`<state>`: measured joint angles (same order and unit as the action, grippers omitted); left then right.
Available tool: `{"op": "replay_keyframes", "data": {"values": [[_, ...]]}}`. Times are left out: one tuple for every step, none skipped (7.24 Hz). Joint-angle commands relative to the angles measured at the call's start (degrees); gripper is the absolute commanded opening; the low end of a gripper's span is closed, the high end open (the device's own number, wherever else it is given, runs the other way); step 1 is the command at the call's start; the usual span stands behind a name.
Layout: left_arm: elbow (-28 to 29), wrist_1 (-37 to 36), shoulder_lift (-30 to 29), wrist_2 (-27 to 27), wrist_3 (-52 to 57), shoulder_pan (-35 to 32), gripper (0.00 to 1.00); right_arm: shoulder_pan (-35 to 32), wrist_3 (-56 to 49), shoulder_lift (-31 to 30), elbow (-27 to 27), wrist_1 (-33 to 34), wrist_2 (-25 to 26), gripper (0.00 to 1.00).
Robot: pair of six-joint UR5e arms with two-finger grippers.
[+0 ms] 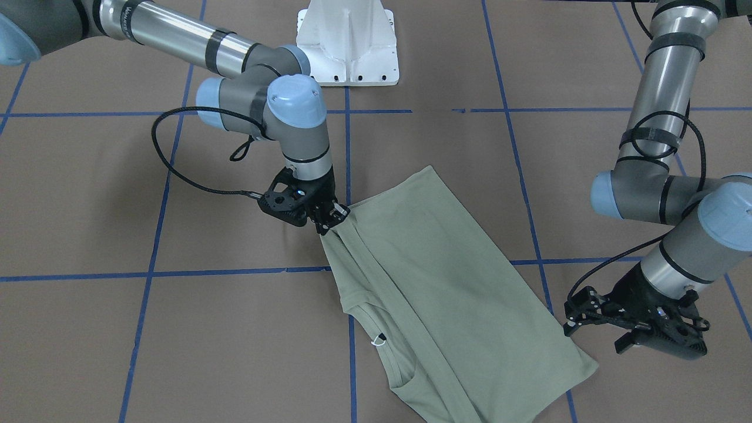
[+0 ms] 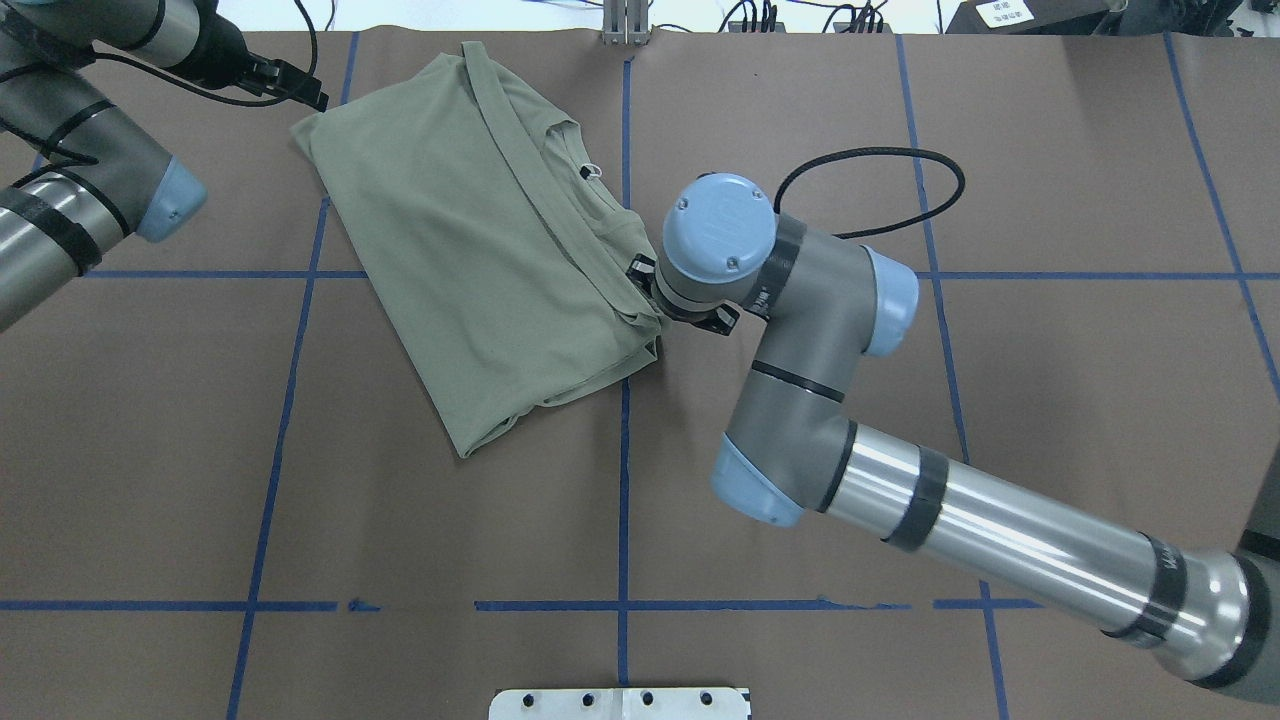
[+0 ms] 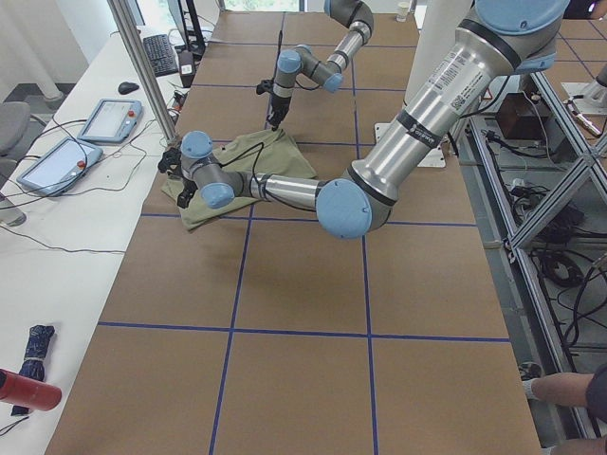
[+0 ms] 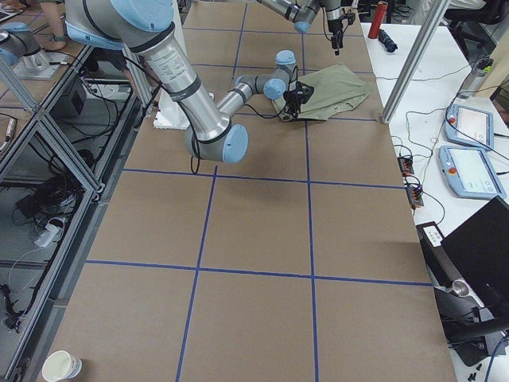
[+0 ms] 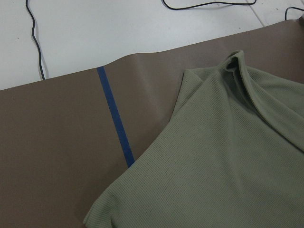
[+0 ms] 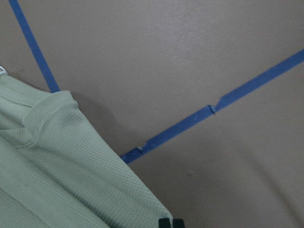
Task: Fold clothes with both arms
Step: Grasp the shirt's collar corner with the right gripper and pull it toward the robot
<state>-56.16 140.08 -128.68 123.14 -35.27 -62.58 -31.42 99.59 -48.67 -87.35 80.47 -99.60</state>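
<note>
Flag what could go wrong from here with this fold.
1. The right gripper pinches a bunched edge of the sage-green shirt. A pull may take only some layers and undo the fold.
2. The left gripper hangs beside the shirt's corner without touching it. A one-sided pull would likely skew the shirt.
3. The shirt lies close to the far edge of the brown table cover and may slide off.

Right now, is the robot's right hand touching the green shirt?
Touching. In the front-facing view the right hand is closed on the bunched edge of the green shirt, and the cloth gathers right up to its tips with no gap.
</note>
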Motion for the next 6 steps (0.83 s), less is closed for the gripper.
{"op": "replay_keyframes", "data": {"values": [[0.00,0.01,0.01,0.00,0.02,0.00,1.00,4.84,0.68,-12.62,-20.94,8.79,0.89,0.00],[0.00,0.01,0.01,0.00,-0.06,0.00,1.00,8.01,0.95,-13.89,-25.89,12.92,3.33,0.00],[0.00,0.01,-0.08,0.00,-0.06,0.00,1.00,12.22,3.83,-13.73,-28.81,17.31,6.58,0.00],[0.00,0.01,0.01,0.00,0.02,0.00,1.00,16.35,6.99,-13.47,-29.19,17.97,9.48,0.00],[0.00,0.01,0.01,0.00,0.02,0.00,1.00,19.26,8.15,-13.20,-29.02,18.06,12.47,0.00],[0.00,0.01,-0.08,0.00,-0.06,0.00,1.00,21.12,9.38,-13.03,-28.93,18.06,13.80,0.00]]}}
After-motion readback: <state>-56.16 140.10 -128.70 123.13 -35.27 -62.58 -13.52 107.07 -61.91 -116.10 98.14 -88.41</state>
